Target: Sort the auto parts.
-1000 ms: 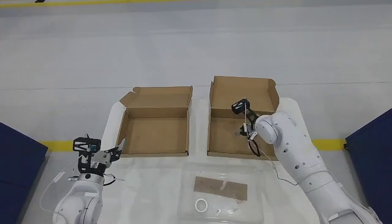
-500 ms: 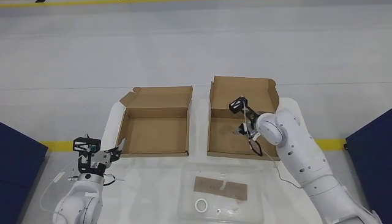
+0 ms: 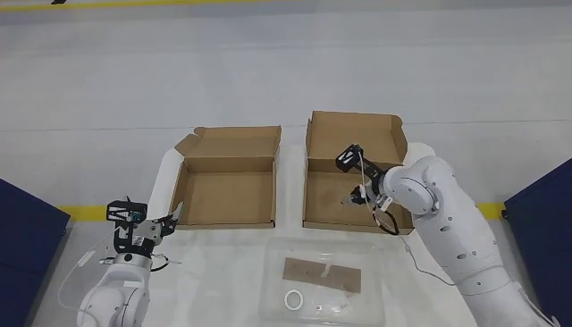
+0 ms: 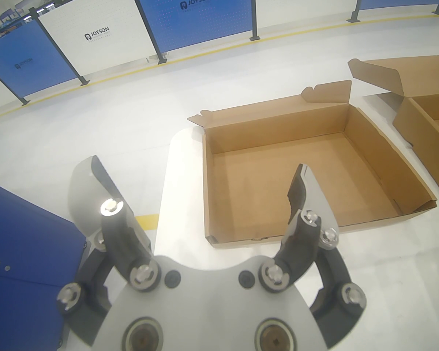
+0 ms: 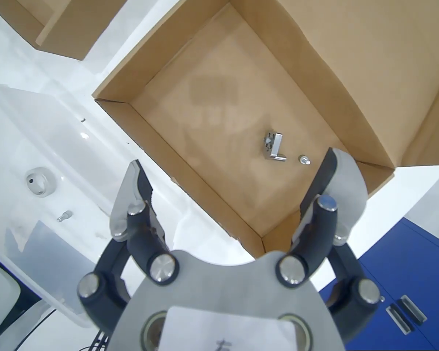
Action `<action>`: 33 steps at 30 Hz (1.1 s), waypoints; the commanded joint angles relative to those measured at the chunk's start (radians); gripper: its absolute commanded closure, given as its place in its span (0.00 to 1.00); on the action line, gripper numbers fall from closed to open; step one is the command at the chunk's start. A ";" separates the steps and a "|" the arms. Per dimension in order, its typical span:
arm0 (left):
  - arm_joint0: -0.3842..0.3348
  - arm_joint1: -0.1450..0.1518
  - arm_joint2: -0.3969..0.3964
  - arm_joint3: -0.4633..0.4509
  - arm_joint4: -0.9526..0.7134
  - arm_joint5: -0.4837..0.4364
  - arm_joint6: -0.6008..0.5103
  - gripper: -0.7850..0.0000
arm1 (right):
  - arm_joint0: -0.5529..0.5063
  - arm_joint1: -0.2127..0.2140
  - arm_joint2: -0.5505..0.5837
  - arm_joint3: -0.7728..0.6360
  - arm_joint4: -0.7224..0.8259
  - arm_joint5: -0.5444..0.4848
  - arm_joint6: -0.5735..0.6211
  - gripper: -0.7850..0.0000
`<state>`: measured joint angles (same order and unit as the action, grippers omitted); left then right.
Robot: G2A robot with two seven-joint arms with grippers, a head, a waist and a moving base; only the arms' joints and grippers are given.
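Right gripper (image 5: 234,164): fingers spread wide, nothing between them. It hangs above the right cardboard box (image 5: 190,118), near the middle of that box; in the top view it sits at (image 3: 358,195).

Parts inside the right cardboard box, on its floor: one L-shaped metal bracket (image 5: 274,146), and just beside it, apart, one small pin (image 5: 304,160). Both lie toward the side of the box farthest from the left cardboard box.

Clear tray (image 3: 268,302): on the table in front of the right cardboard box, robot side. It holds a white ring (image 5: 39,181), a small bolt (image 5: 64,215) near the ring, and a flat cardboard sheet (image 3: 322,274) on the side nearer the box.

Left cardboard box: just beside the right cardboard box, lid flap open, floor bare.

Left gripper (image 4: 197,168): fingers apart, holding nothing, well away from the right cardboard box, beyond the left cardboard box's front corner.
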<state>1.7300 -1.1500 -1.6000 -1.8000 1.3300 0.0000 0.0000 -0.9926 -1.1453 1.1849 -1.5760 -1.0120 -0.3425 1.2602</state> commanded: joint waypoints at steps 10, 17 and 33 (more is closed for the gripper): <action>0.000 0.000 0.000 0.000 0.000 0.000 0.000 0.00 | -0.010 0.059 -0.064 -0.172 0.235 -0.195 0.023 0.00; 0.000 0.000 0.000 0.000 0.000 0.000 0.000 0.00 | 0.006 0.091 -0.125 -0.199 0.278 -0.200 0.017 0.00; 0.000 0.000 0.000 0.000 0.000 0.000 0.000 0.00 | 0.078 0.160 -0.345 -0.265 0.384 -0.215 0.003 0.00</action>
<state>1.7300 -1.1500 -1.6000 -1.8000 1.3300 0.0000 0.0000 -0.9326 -0.9971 0.8655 -1.8331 -0.6409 -0.5687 1.2516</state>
